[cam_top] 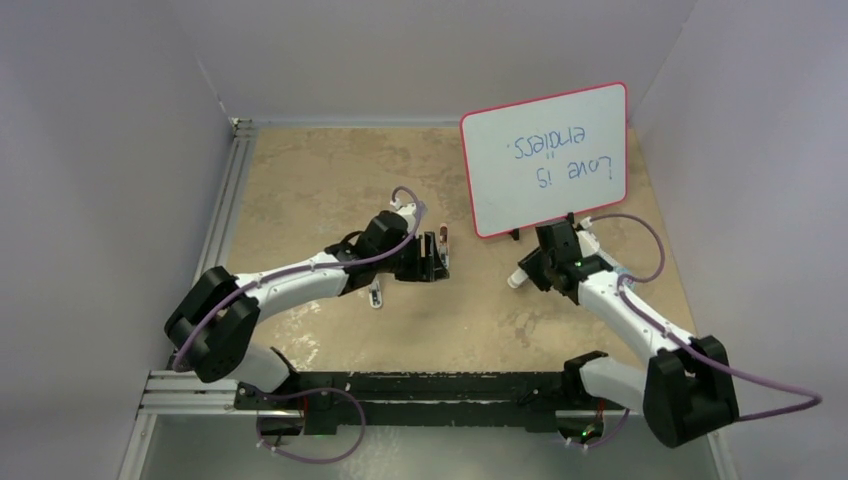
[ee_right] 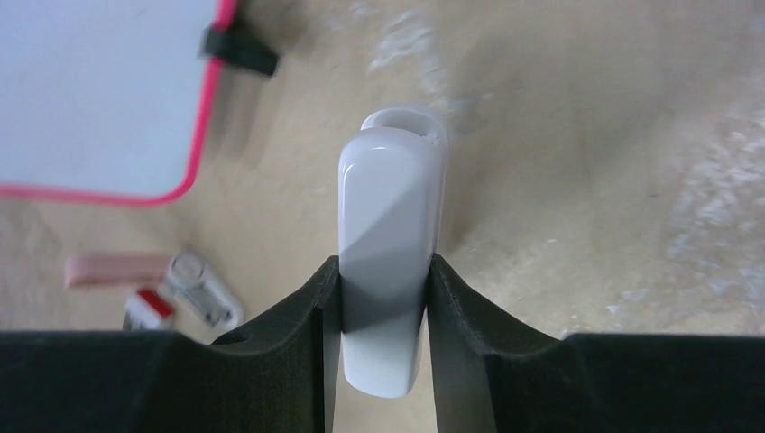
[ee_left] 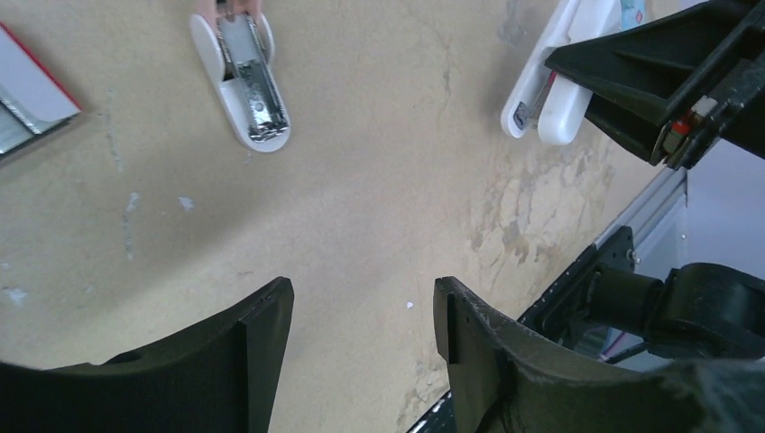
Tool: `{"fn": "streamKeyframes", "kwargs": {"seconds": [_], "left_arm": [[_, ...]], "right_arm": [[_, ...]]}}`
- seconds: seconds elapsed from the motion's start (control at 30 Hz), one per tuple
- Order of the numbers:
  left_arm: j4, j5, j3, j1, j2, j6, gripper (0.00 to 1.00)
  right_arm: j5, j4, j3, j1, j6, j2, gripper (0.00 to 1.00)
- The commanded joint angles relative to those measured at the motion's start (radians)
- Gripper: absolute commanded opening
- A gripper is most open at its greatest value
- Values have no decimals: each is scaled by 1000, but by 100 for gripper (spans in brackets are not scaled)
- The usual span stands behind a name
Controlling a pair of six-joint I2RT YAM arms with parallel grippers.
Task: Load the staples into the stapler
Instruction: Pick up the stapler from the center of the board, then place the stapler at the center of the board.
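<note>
- While the right gripper point(ee_right: 384, 271) clamps a glossy white plastic tool point(ee_right: 391, 194) between both fingers, the tool juts past the fingertips in the middle of the right wrist view, above the tan table point(ee_right: 586, 180).
- The left gripper point(ee_left: 363, 311) stands wide at the bottom of the left wrist view, with bare table between its fingers and nothing held.
- The stapler point(ee_left: 245, 81) lies opened out at the top of that view, left of centre. Its metal channel faces up, and its pink part is cut off by the top edge.
- The staples point(ee_left: 13, 131) show only as a silvery-grey band at the upper left edge, just beside the red-edged box point(ee_left: 34, 83); single strips cannot be told apart.
- In the right wrist view, stapler and box sit close together at lower left, below a pink-framed whiteboard point(ee_right: 99, 90).
- In the overhead view, the whiteboard stands upper right of centre, with the two grippers apart below it.
</note>
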Motion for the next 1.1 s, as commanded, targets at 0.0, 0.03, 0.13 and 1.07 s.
{"fn": "streamKeyframes", "kwargs": {"seconds": [0.0, 0.03, 0.13, 1.07], "left_arm": [[117, 116, 7, 2, 30, -55, 59], [123, 124, 5, 2, 34, -60, 59], [124, 120, 3, 2, 41, -77, 60], [91, 10, -62, 2, 12, -167, 63]], "right_arm": [[-112, 249, -59, 70, -228, -158, 0], [-96, 269, -66, 98, -245, -196, 1], [-92, 276, -55, 151, -272, -186, 6], [-38, 212, 113, 404, -485, 248, 48]]}}
